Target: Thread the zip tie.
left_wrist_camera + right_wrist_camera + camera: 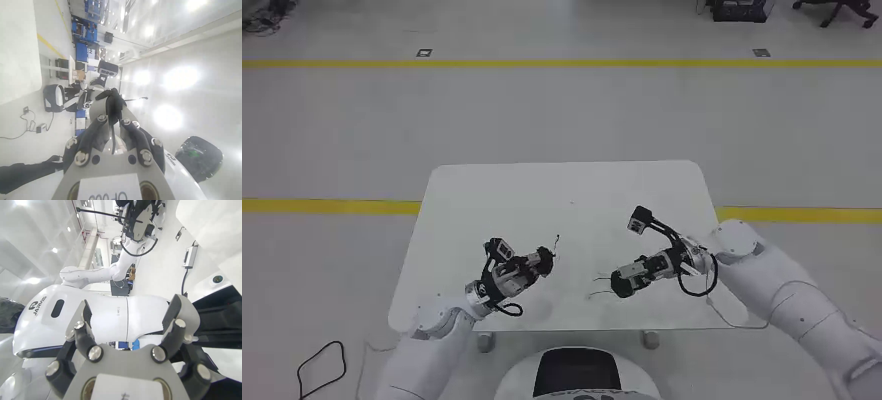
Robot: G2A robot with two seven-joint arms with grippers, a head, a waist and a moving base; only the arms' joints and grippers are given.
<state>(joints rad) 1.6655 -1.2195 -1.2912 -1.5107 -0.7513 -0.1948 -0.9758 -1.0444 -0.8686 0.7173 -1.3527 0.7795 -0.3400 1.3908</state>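
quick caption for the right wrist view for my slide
Open right gripper in front, and beyond it the left gripper shut on the black zip tie.

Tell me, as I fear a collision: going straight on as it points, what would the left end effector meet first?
Likely the right arm's wrist camera, by the open right end effector; the gap between looks free, though depth is unclear.

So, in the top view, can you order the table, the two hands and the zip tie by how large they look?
1. The table, by far the largest.
2. The left hand and the right hand: they look about alike, so I do not rank them.
3. The zip tie, a thin sliver at the left hand.
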